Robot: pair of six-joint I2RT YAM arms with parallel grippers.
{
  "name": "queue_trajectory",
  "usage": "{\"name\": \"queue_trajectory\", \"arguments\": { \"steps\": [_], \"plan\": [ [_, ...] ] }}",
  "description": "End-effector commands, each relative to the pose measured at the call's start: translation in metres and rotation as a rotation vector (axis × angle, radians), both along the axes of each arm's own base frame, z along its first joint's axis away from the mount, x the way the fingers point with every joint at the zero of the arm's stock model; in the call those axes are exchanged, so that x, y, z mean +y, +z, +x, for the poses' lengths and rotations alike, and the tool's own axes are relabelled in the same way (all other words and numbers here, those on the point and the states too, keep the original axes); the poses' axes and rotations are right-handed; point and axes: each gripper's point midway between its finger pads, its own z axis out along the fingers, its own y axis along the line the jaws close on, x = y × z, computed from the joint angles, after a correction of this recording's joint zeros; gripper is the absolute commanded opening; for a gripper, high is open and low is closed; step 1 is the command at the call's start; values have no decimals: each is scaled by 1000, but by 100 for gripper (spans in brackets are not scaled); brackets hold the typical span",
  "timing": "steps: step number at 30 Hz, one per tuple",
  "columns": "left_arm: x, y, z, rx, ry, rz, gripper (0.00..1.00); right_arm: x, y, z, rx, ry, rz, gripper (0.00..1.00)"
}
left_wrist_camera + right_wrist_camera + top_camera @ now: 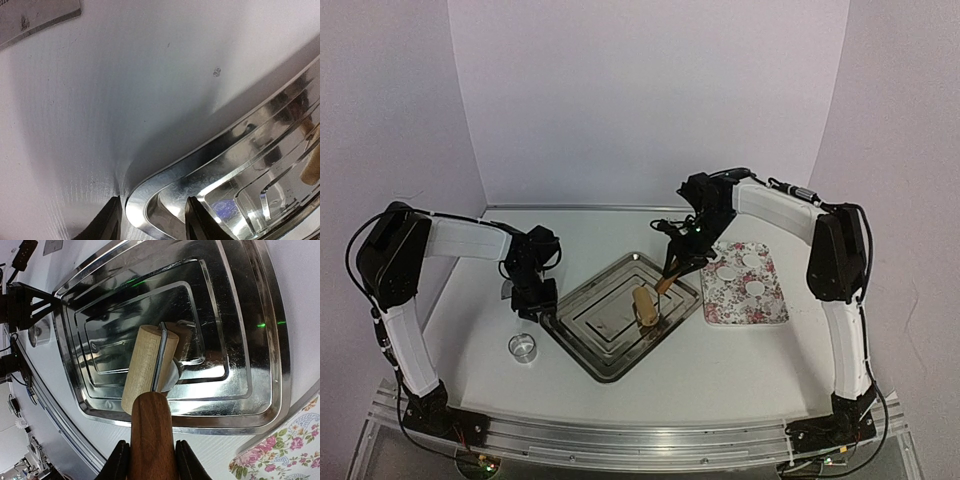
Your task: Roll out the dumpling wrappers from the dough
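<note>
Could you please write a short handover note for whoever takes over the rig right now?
Left pincer: open, astride the corner rim of the tray.
Right pincer: shut on the handle of the roller, which sits in the tray.
Done: three wrappers lie on the plate; the ring stands on the table beside the tray.
Left: the piece of dough under the roller is still to roll; check the tray.

Top camera looks down from high behind; both wrist cameras hover close — all three share the shiny stepped steel tray (620, 280).
</note>
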Motion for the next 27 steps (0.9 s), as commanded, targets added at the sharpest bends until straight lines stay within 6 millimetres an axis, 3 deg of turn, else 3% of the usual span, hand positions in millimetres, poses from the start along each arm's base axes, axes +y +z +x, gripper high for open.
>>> {"name": "queue_trajectory", "arguments": {
  "steps": [1, 8, 17, 27],
  "plan": [
    [10, -11, -4, 19, 6, 40, 38, -85, -66, -10, 18, -34, -499, 0],
    [25, -24, -18, 68, 1, 109, 21, -112, -77, -17, 64, -74, -596, 0],
    [24, -25, -17, 56, -2, 103, 6, -135, -106, -36, 133, -60, -703, 0],
    [24, -26, -16, 45, -2, 97, 0, -177, -144, -72, 187, -29, -873, 0]
  ]
}}
